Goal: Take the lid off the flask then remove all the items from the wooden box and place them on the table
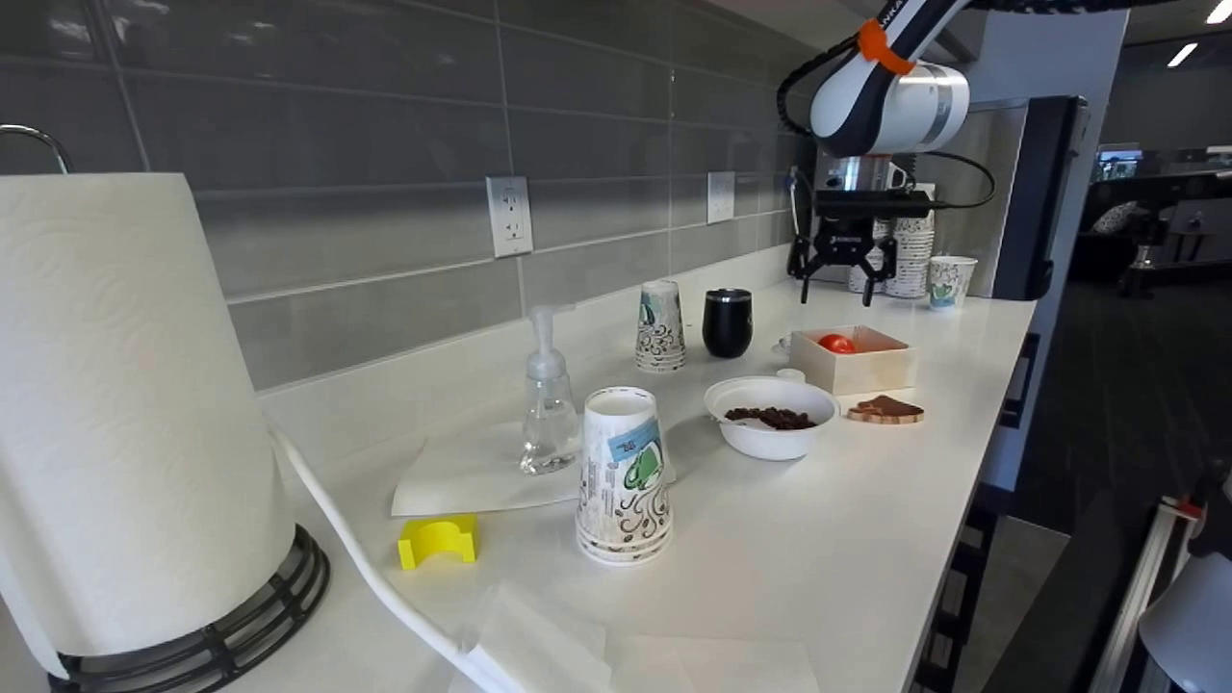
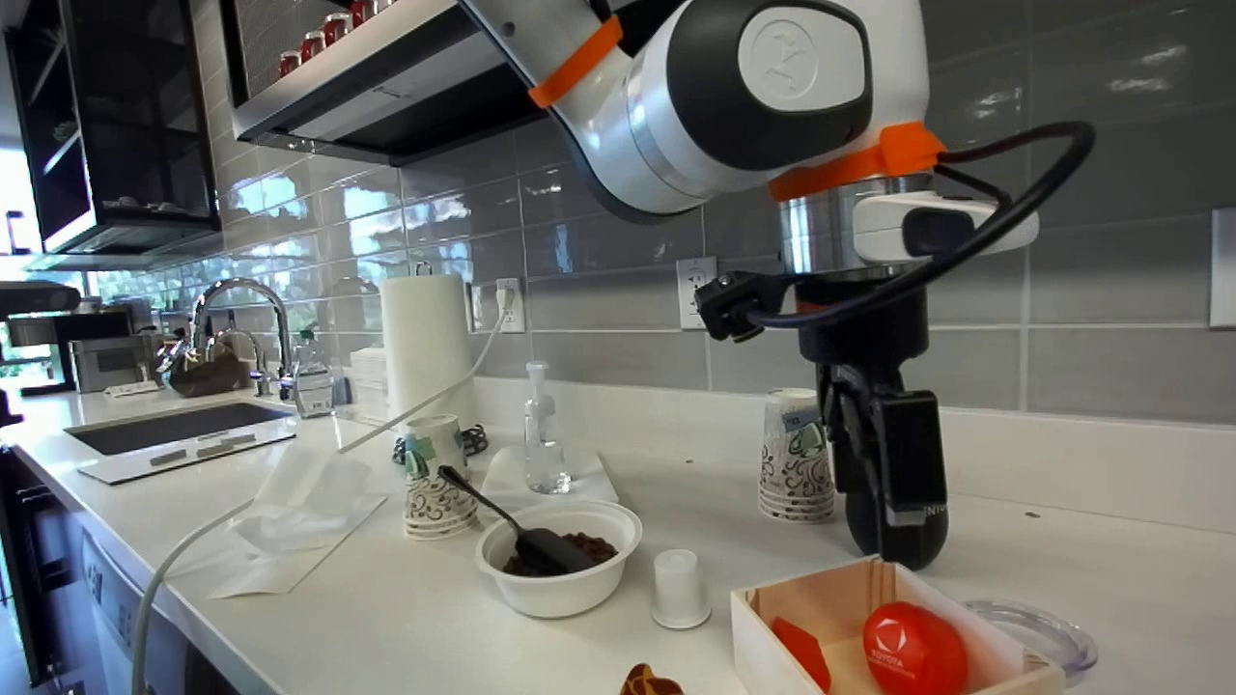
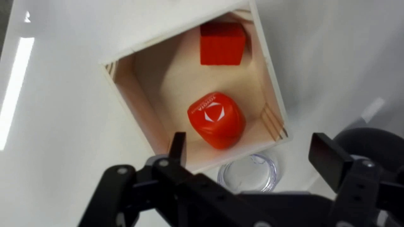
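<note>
The wooden box (image 1: pixel 871 371) stands on the white table (image 1: pixel 770 549). In the wrist view, the box (image 3: pixel 142 107) holds a red rounded ball (image 3: pixel 217 121) with a white logo and a red block (image 3: pixel 222 47). The black flask (image 1: pixel 727 323) stands upright beside the wall; its top shows a silver rim, and no lid shows on it. It is partly behind my gripper in an exterior view (image 2: pixel 896 545). A clear round lid (image 3: pixel 272 176) lies on the table against the box's side. My gripper (image 3: pixel 247 142) is open and empty, above the box's edge and the clear lid.
A white bowl (image 2: pixel 555 608) with dark beans and a black spoon (image 2: pixel 550 552) stands near the box, with a small white cup (image 2: pixel 679 587) and a brown striped piece (image 1: pixel 885 411). Paper cup stacks (image 1: pixel 660 327) and a glass dispenser (image 1: pixel 549 414) stand along the wall.
</note>
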